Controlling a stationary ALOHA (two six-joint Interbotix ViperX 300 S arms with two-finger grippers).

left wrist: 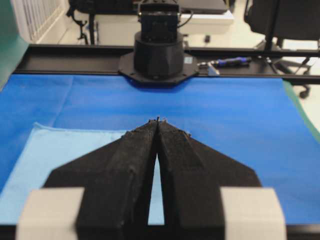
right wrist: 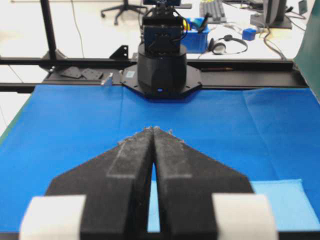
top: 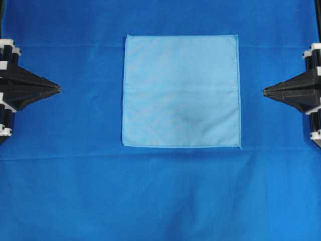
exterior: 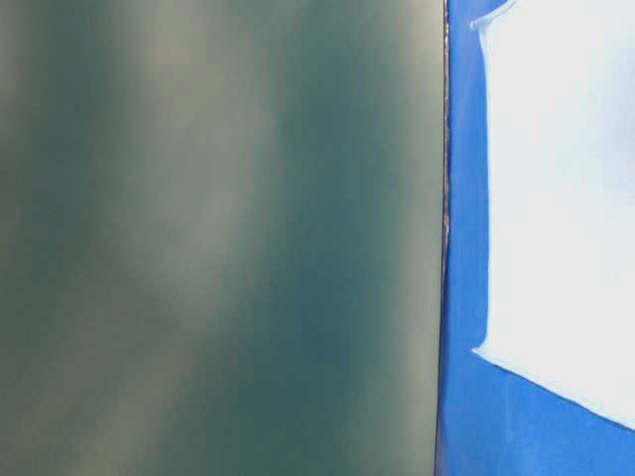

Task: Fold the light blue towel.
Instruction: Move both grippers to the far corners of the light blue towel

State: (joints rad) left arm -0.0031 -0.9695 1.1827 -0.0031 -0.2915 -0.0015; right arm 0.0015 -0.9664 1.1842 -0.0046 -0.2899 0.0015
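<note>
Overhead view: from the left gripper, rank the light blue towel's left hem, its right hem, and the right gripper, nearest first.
From the left gripper:
1. Left hem of the light blue towel, facing it.
2. Right hem, on the towel's far side.
3. Right gripper, beyond the towel at the right edge.

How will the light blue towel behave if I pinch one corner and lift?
The light blue towel lies thin and flat with faint creases, so it will probably drape limply. Pushed, it will likely bunch, possibly dragging the table cloth. It looks light for its size.
</note>
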